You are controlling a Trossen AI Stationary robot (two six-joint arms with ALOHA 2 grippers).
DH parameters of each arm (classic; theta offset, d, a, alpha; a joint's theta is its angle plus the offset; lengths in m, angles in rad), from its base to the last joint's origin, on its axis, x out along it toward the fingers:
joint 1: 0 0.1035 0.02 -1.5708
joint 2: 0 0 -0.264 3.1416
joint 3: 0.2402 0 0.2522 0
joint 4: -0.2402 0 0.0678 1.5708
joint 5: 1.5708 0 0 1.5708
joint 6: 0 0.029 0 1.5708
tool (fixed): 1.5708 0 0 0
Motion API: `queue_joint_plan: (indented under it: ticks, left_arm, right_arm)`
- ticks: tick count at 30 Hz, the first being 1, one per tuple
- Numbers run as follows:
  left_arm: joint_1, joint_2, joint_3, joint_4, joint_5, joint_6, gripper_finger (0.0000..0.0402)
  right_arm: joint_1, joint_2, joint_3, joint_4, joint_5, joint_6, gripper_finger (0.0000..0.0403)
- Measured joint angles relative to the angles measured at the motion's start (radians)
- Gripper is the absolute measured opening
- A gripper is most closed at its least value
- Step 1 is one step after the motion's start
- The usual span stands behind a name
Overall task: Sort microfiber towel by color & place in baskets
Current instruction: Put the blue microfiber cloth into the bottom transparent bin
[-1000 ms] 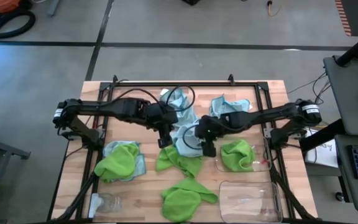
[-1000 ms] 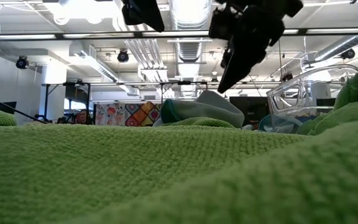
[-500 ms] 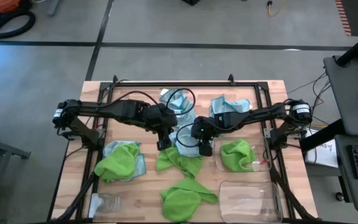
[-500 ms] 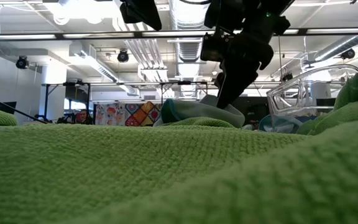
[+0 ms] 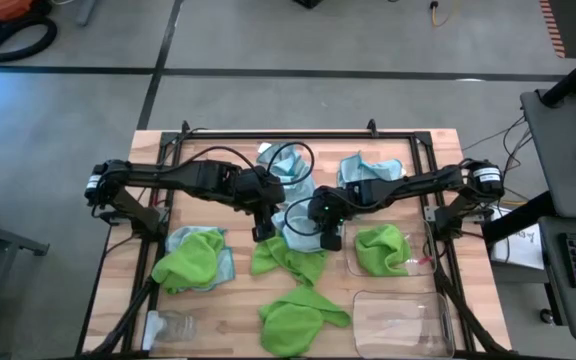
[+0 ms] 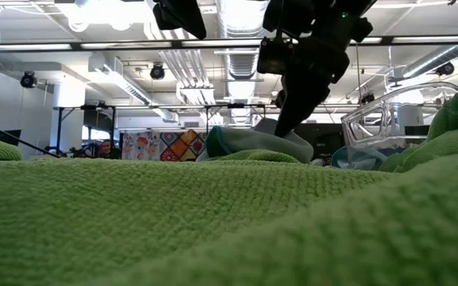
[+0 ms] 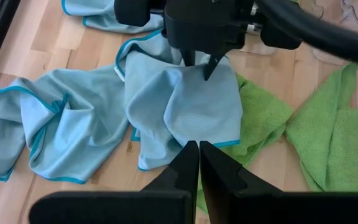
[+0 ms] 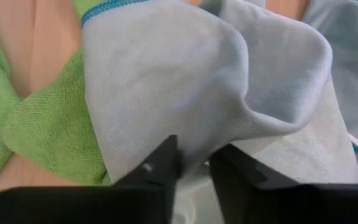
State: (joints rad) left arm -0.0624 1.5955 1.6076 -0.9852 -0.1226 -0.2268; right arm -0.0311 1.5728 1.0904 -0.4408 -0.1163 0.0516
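A pale blue towel [image 5: 298, 218] lies crumpled at the table's middle, partly over a lime green towel [image 5: 288, 258]. My right gripper [image 8: 194, 163] is down on it and closing on a raised fold. It also shows in the left wrist view [image 7: 204, 70] and in the low view [image 6: 289, 127]. My left gripper [image 7: 197, 155] hangs shut just to the left, above the same towel, and touches nothing. Two more blue towels [image 5: 278, 160] [image 5: 368, 170] lie at the far side. Green towels lie at the left [image 5: 193, 258] and near the front [image 5: 298, 315]. My right gripper is closing on a raised fold of the blue towel [image 8: 194, 146] between its two fingers, near the towel's middle. The fingers slant down from the table's right side. The rest of the towel lies slack on the table and on the green towel beside it.
One clear basket [image 5: 423, 262] right of the grippers holds a green towel [image 5: 380, 248]. A second clear basket [image 5: 403, 322] stands at the front right. A small clear jar [image 5: 173, 325] stands at the front left. A green towel fills the low view's foreground [image 6: 213, 230].
My right gripper has come down and a little toward the table's left, onto the blue towel at the middle. The towels have stayed where they were.
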Motion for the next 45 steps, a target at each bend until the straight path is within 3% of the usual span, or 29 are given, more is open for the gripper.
queue_joint_plan:
  ticks: [4,12,23,35,45]
  left_arm:
    - [0.000,0.000,0.000,-0.001,0.000,0.000,0.0000]
    - [0.000,0.000,0.000,-0.008,-0.001,0.000,0.0000]
    - [0.000,0.000,0.000,-0.013,-0.002,0.000,0.0000]
    - [0.000,0.000,0.000,-0.028,-0.002,0.000,0.0000]
    - [0.000,0.000,0.000,-0.028,-0.002,0.033,0.0000]
  right_arm:
    - [0.000,-0.004,0.000,-0.004,-0.001,0.013,0.0016]
    - [0.000,-0.067,0.000,-0.019,-0.066,0.072,0.0009]
    - [0.031,-0.315,0.000,-0.029,-0.069,0.179,0.0009]
    - [0.270,-0.513,0.000,0.039,-0.062,0.264,0.0009]
    - [0.537,-0.605,0.000,0.093,0.062,0.244,0.0009]
